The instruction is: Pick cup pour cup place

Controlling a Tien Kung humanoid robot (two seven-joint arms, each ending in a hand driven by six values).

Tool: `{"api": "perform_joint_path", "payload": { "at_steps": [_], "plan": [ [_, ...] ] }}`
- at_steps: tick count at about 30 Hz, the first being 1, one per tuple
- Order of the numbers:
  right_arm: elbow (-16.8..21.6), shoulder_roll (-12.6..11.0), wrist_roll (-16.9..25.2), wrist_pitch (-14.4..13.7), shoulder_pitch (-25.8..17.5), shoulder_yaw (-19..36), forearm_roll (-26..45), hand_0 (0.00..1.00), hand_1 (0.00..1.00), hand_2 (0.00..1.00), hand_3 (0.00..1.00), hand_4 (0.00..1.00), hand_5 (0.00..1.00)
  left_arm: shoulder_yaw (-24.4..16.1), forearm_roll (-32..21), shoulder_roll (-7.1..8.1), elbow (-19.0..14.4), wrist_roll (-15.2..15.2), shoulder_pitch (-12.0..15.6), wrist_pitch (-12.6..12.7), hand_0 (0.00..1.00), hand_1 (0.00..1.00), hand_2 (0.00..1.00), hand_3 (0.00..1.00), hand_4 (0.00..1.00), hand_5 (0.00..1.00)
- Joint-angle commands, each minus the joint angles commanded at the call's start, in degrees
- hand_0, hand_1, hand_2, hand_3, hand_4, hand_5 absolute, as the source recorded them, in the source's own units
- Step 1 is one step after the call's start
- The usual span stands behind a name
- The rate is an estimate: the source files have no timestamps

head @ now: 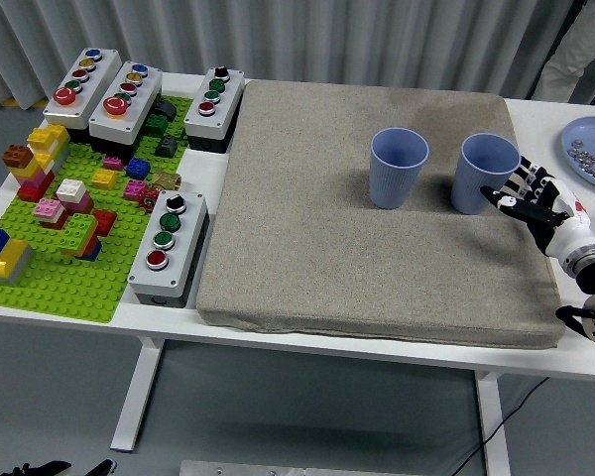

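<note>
Right hand (pixel 535 198) comes in from the right edge, low over the grey mat (pixel 367 288), fingers (pixel 521 181) spread and relaxed, holding nothing; fingertips sit just beside the right blue cup (pixel 486 174), looks about touching its side but can't tell for sure. That cup stands upright immediately left of the hand, open end up, on the mat. Second blue cup (pixel 398 167) upright further left of the hand, near the first cup but apart from it, also on the mat. Can't see anything inside either cup from this angle. Behind and right of the hand, at the picture edge, a blue plate (pixel 585 134) with small metal bits and something orange on it, cut off by the frame. Mat covers most of the white tabletop (pixel 278 342). Well away to the hand's left: a green baseplate (pixel 69 283) with coloured bricks stacked on it, and four grey button boxes around it, one (pixel 169 246) at the mat's left edge, three (pixel 124 94) along the far side. Left hand barely visible, just black fingertips at the bottom left edge. Part of a person's pale clothing (pixel 575 50) shows at the top right corner, beyond the hand, hands not seen
</note>
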Motion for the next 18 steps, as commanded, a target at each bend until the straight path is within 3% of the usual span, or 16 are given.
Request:
{"api": "perform_joint_path", "payload": {
  "at_steps": [18],
  "plan": [
    [-0.92, 0.58, -0.07, -0.02, 0.82, -0.39, 0.08, 0.930, 0.880, 0.953, 0.912, 0.845, 0.238, -0.21, 0.49, -0.02, 0.00, 0.09, -0.07, -0.02, 0.768, 0.765, 0.829, 0.681, 0.506, 0.998]
  ]
}}
